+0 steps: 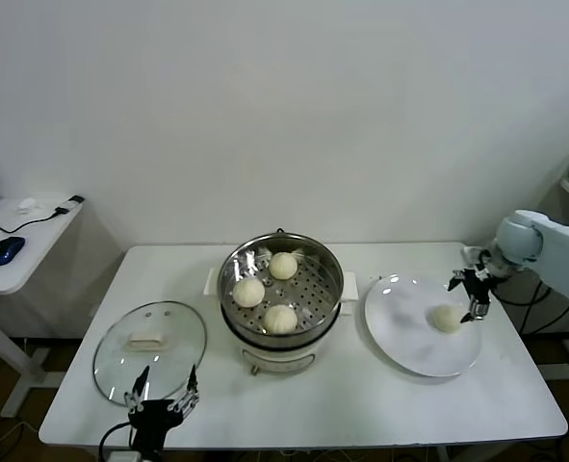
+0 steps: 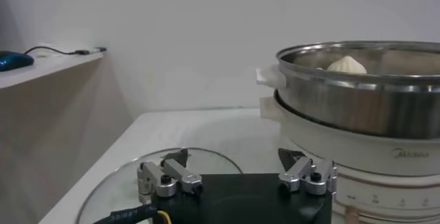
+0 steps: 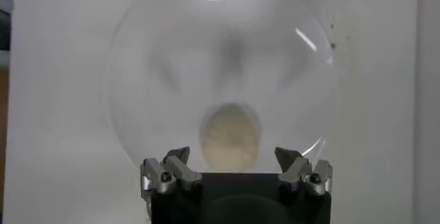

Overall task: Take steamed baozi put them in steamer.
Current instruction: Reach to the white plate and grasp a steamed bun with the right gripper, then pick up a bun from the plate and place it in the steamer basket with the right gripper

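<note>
Three baozi (image 1: 265, 290) already sit in the steamer (image 1: 280, 289); the last bun (image 1: 447, 318) lies on the plate (image 1: 400, 337), at 3 o'clock from the pot. The right gripper (image 1: 475, 295) hovers just above it, fingers spread wide and empty. Next it must descend, straddle the bun and close gently. The left gripper (image 1: 165, 393) idles open at 7 o'clock by the lid (image 1: 120, 361).

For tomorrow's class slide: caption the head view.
Three baozi sit in the steamer; open right gripper hovers by the last baozi on the plate.

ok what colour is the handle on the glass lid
Cream-white, a small bar at the middle of the glass lid. The head view shows it best.
</note>
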`<state>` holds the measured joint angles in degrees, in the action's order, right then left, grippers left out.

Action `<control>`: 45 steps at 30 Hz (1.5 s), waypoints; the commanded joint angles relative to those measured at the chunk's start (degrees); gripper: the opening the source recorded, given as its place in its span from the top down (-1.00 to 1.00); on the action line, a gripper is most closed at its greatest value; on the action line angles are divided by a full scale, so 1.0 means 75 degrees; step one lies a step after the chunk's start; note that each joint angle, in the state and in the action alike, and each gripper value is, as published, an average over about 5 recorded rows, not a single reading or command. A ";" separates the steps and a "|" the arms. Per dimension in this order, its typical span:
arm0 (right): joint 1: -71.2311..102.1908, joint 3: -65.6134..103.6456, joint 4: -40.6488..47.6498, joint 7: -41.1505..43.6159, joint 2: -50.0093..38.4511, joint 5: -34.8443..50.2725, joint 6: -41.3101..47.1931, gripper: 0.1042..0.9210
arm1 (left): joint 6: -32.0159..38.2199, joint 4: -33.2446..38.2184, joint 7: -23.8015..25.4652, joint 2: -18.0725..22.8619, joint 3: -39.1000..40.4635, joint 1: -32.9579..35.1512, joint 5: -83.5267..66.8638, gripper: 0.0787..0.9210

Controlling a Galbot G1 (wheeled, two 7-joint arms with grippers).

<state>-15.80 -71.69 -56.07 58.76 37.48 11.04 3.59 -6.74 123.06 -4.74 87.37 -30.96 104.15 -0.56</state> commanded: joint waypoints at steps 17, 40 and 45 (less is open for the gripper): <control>0.1341 0.1582 0.1408 0.0051 0.0940 -0.0537 0.0029 -0.64 | 0.0043 0.0074 -0.0023 0.0003 0.0020 0.0132 0.0116 -0.77; -0.6602 -0.4069 -0.3911 -0.1315 0.3276 0.7205 0.2552 -0.48 | -0.0021 0.0168 0.0010 -0.0107 0.0196 -0.0107 0.0044 -0.77; -0.5411 -0.3914 -0.3794 -0.1893 0.3870 0.6899 0.2877 -0.49 | -0.0003 0.0178 -0.0003 -0.0131 0.0152 -0.0102 -0.0002 -0.77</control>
<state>-51.49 -94.39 -75.87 52.40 55.11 49.64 17.92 -6.84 124.43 -4.70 86.56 -29.60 103.53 -0.33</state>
